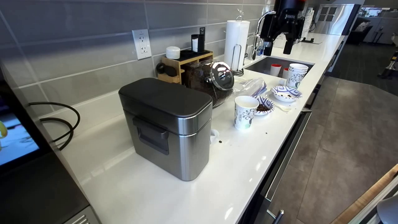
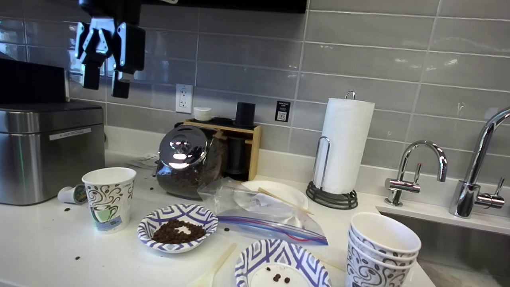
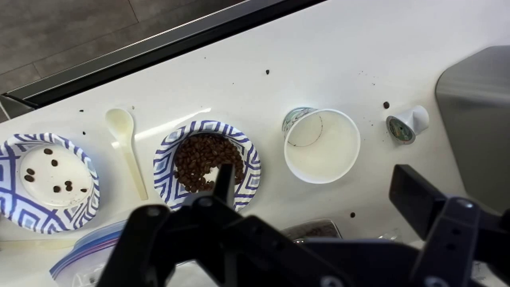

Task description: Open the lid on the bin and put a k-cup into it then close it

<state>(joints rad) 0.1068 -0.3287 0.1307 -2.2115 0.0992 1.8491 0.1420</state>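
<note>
- Your gripper (image 2: 106,83) hangs above the counter (image 1: 230,169), jaws spread wide.
- The lid (image 1: 166,97) is down on your bin (image 1: 179,149).
- The k-cup (image 3: 408,122) lies sideways just beside the bin.

Light falls bright on the white tabletop (image 1: 224,177), with small glints near its front edge in an exterior view, while the tiled wall (image 1: 77,18) darkens toward the upper left. Pale vertical highlights run down the rounded corner of the steel bin (image 1: 183,143). In an exterior view the tool (image 2: 105,88) is dark with a bluish sheen, and the chrome jar cap (image 2: 183,139) shows hard white hotspots. In the wrist view, glare streaks past the spoon (image 3: 129,155); the tool's nearest parts are nearly black and slightly blurred.
</note>
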